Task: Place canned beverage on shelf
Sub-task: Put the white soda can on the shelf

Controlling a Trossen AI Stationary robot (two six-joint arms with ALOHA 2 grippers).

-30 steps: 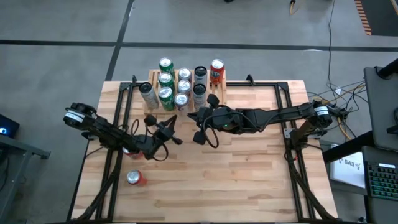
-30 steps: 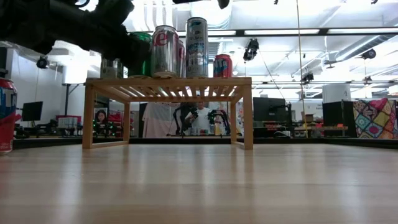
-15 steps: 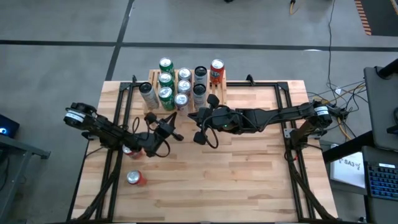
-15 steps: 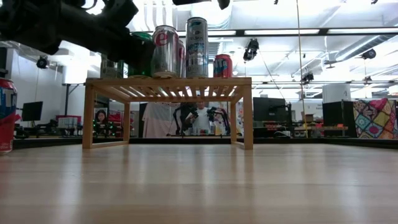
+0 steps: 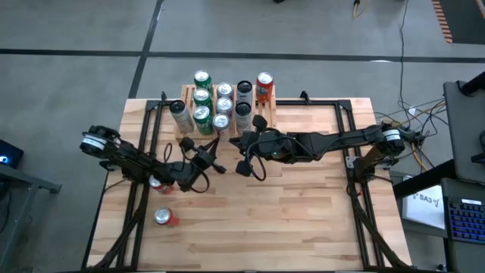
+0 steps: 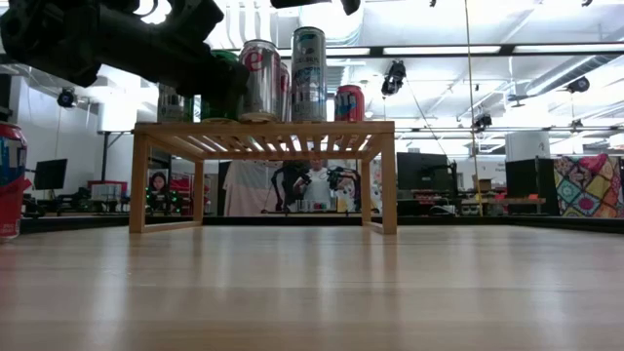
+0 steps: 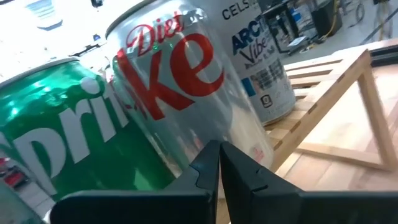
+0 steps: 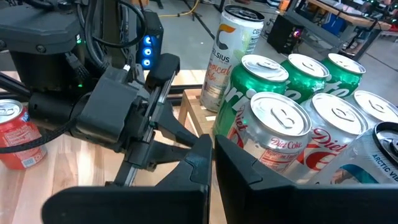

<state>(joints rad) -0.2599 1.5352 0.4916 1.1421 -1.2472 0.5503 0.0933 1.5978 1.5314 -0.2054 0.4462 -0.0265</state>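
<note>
My left gripper, fingers pressed together and empty, has edged toward the shelf at its 1 o'clock. My right gripper, likewise closed, holds unchanged at 3 o'clock of it.

The room was bright, lit by long ceiling lights seen from table height. They made white glare at the top there. The dark arm looked almost black against them. The near table was blurry. From above, light was even and shadows were soft. Up close, the silver can was shiny and a bit fuzzy.
</note>
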